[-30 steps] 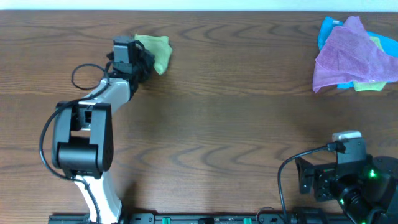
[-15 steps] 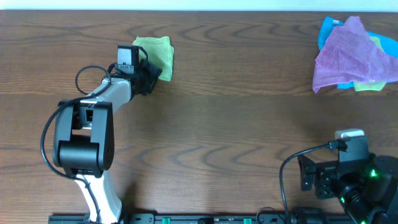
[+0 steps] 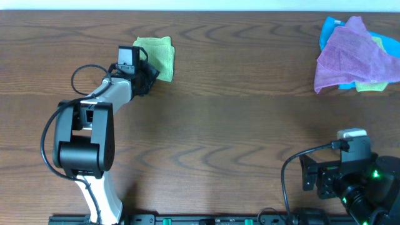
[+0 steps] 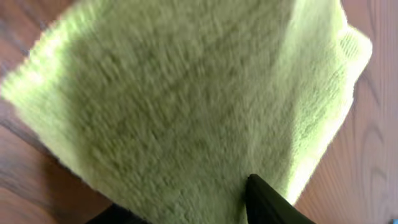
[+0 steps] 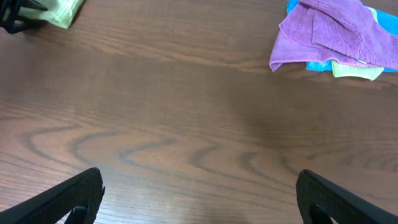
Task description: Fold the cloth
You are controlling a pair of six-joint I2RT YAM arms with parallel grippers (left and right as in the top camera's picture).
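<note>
The lime-green cloth (image 3: 156, 55) lies folded at the table's far left. It fills the left wrist view (image 4: 186, 93) and also shows in the right wrist view (image 5: 65, 12). My left gripper (image 3: 149, 74) sits at the cloth's lower left edge. In the left wrist view my left gripper (image 4: 186, 202) has its fingers apart, and the cloth lies between them and covers the left finger. The white tag is hidden. My right gripper (image 5: 199, 190) is open and empty, high over bare wood at the front right.
A pile with a purple cloth (image 3: 353, 53) over a blue cloth (image 3: 330, 28) and a yellow-green piece (image 3: 370, 85) lies at the far right. The right arm (image 3: 350, 178) rests at the front right corner.
One second ago the cloth was bunched under my left gripper. It has since spread out flatter, and the gripper has drawn back to its lower left edge. The right arm has not moved.
</note>
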